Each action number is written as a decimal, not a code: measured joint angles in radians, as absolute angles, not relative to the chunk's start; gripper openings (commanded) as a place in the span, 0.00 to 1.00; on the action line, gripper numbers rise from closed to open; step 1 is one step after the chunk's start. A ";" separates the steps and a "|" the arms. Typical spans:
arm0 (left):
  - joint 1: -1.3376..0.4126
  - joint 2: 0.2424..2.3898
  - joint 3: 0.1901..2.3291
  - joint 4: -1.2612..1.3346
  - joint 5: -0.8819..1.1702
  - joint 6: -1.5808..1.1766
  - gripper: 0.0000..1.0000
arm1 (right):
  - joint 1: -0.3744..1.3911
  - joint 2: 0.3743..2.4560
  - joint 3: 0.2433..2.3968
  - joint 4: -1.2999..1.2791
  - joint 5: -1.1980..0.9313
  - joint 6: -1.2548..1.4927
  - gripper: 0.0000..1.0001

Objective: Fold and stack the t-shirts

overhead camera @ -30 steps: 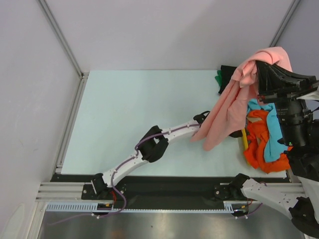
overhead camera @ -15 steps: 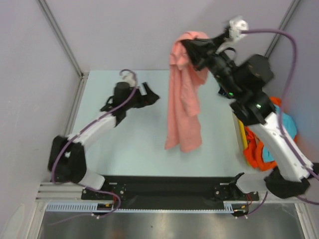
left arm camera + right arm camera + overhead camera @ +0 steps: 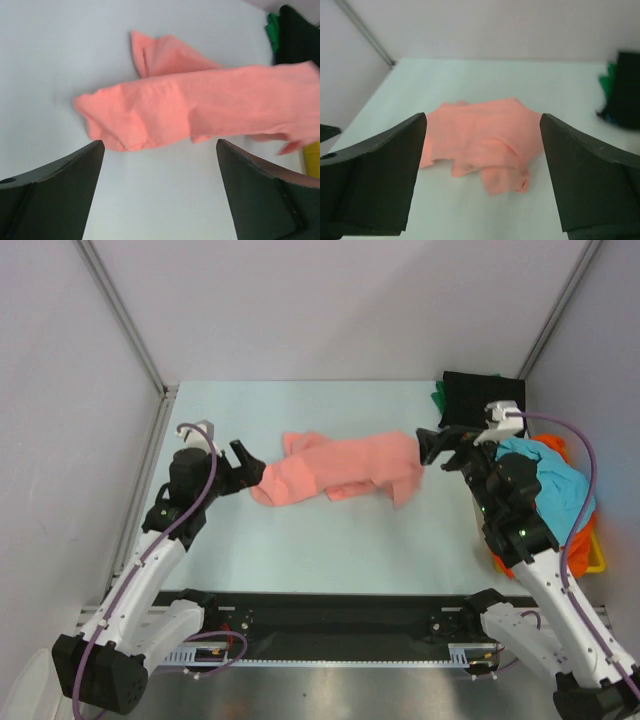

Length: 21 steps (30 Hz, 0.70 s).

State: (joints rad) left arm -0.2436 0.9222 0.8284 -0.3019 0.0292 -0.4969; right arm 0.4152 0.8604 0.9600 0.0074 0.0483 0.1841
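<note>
A salmon pink t-shirt lies crumpled in a long bunch across the middle of the table. My left gripper hovers open at its left end, and the cloth lies just past the fingertips, with only table between them. At the shirt's right end my right gripper is open and holds nothing; that end of the shirt is still falling beyond its open jaws. More t-shirts lie at the right: black and green at the far corner, turquoise and orange in a heap.
A yellow tray holds the turquoise and orange heap at the table's right edge. Grey walls with metal rails close in the left, back and right sides. The black shirt shows at the right of the right wrist view.
My right gripper has opened and let go of the pink t-shirt, which hung from it before and whose right end is still dropping to the table. Both arms have moved to its two ends.
</note>
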 measured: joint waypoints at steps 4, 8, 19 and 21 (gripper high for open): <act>-0.244 0.881 0.674 -0.319 0.026 -0.517 0.92 | 0.293 0.726 0.798 -0.088 0.136 0.286 1.00; -0.246 0.911 0.535 -0.295 0.032 -0.555 0.85 | 0.235 0.743 0.790 -0.157 0.112 0.358 0.98; -0.276 1.271 0.480 -0.022 0.008 -0.648 0.74 | 0.426 0.920 0.655 -0.205 0.051 0.485 0.95; -0.275 1.333 0.509 0.023 -0.003 -0.652 0.66 | 0.453 0.931 0.640 -0.215 0.047 0.494 0.95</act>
State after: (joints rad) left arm -0.2752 1.3331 0.5095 0.0231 -0.0029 -0.6521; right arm 0.4534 0.9310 0.6403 -0.2150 0.0467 0.4938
